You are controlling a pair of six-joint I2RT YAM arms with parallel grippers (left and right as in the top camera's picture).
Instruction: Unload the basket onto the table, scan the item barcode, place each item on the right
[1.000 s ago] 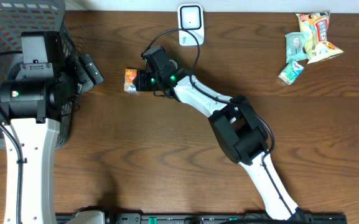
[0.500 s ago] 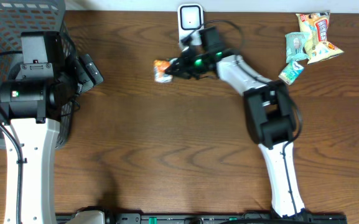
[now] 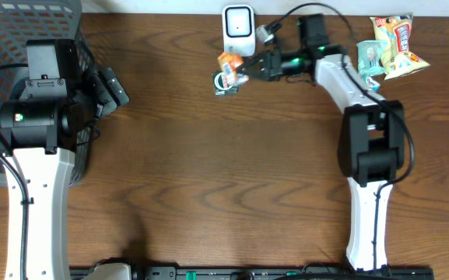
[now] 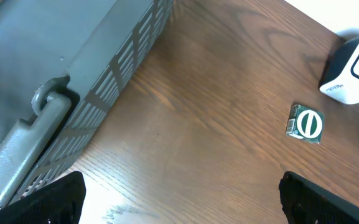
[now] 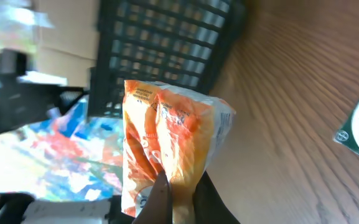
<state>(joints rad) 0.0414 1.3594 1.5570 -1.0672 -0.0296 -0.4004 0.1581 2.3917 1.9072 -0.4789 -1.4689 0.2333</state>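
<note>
- The right gripper [image 3: 245, 70] is pinched tight on an orange crinkly foil snack packet [image 3: 227, 63], holding it off the brown wooden table [image 3: 208, 179] just in front of the white boxy barcode scanner [image 3: 238, 29].
- A small flat green-and-white packet [image 4: 306, 124] lies on the table just below the held packet.
- The left gripper [image 3: 112, 89], fingers spread wide and holding nothing, sits beside the grey plastic mesh basket [image 3: 6, 31].
- A pile of colourful snack bags [image 3: 387, 47] lies at the far right.

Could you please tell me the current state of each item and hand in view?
orange snack packet: gripped by the right hand, held up near the scanner.
green packet: lying flat on the table, untouched.
scanner: standing upright.
left hand: open, empty.
right hand: shut on the orange snack packet.
</note>
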